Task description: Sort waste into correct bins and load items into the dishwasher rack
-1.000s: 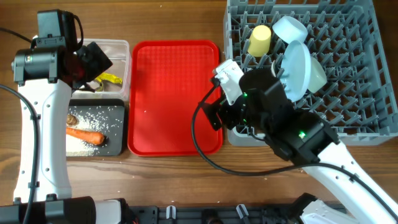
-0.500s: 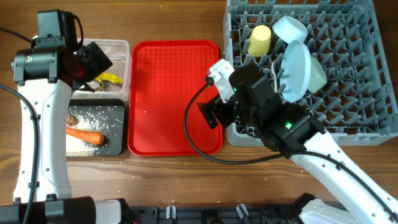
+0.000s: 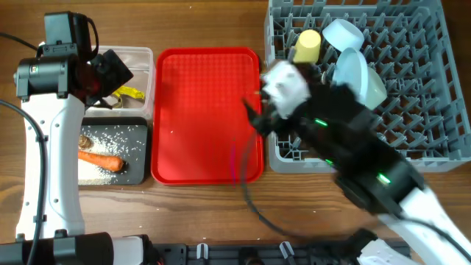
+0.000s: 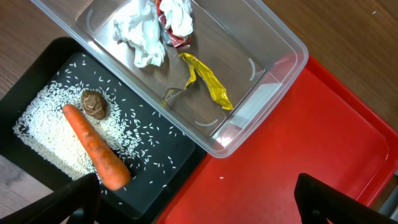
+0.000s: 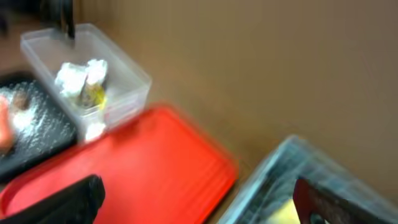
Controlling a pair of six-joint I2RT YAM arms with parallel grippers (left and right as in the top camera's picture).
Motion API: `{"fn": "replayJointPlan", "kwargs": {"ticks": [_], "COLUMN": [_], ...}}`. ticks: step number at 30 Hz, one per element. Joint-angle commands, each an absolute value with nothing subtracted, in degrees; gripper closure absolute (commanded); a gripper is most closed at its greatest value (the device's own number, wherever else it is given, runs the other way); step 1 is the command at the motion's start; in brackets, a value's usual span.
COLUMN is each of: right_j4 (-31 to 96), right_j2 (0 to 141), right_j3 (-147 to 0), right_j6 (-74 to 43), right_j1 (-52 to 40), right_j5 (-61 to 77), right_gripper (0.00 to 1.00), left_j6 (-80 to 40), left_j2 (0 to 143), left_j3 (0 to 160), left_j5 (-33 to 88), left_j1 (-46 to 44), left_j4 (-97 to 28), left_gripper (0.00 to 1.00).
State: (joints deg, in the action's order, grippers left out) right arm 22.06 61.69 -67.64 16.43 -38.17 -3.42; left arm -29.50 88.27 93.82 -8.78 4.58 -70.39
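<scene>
Two bins left of flat red serving tray (image 3: pixel 199 110): clear rectangular plastic tub (image 4: pixel 273 43) w/ crumpled white paper (image 4: pixel 140 31) + wrappers (image 4: pixel 174 18); shallow black rectangular tray (image 4: pixel 37 74) w/ small orange carrot (image 4: pixel 93 146), brown food lump (image 4: pixel 94 103), white rice grains (image 4: pixel 40 134). At right, large grey lattice dishwasher rack (image 3: pixel 427 44) holds yellow plastic cup (image 3: pixel 307 46), pale blue plate (image 3: pixel 353 73). Both spread wide, empty: left gripper (image 4: pixel 199 205), right gripper (image 5: pixel 193 208) (blurred).

You're seeing carrot (image 4: pixel 94 149), rice (image 4: pixel 43 127) and lump (image 4: pixel 94 104) lying in the near-left black tray (image 4: pixel 43 71), wrappers (image 4: pixel 208 81) and paper (image 4: pixel 140 31) in the clear tub (image 4: pixel 273 46) beyond, cup (image 3: pixel 307 46) and plate (image 3: pixel 353 70) standing in the right rack (image 3: pixel 419 96).
</scene>
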Motion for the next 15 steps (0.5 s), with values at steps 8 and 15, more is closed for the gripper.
{"fn": "replayJointPlan", "kwargs": {"ticks": [8,15], "right_j4": [20.18,12.95], "right_j2": [34.74,18.09], "right_j3": [-62.24,-43.51], "right_j6": [6.81,2.59], "right_j1": [-23.77,-19.77], "right_j5": [6.52,5.85], "right_gripper": [0.00,0.00], "left_j6": [-30.48,-30.48], "left_j2": [87.77,87.77], "left_j3": [94.52,94.52], "left_j5": [-9.52,-9.52], "left_j1": [4.78,4.78], "left_j4": [-70.30,-70.30], "left_gripper": [0.00,0.00]}}
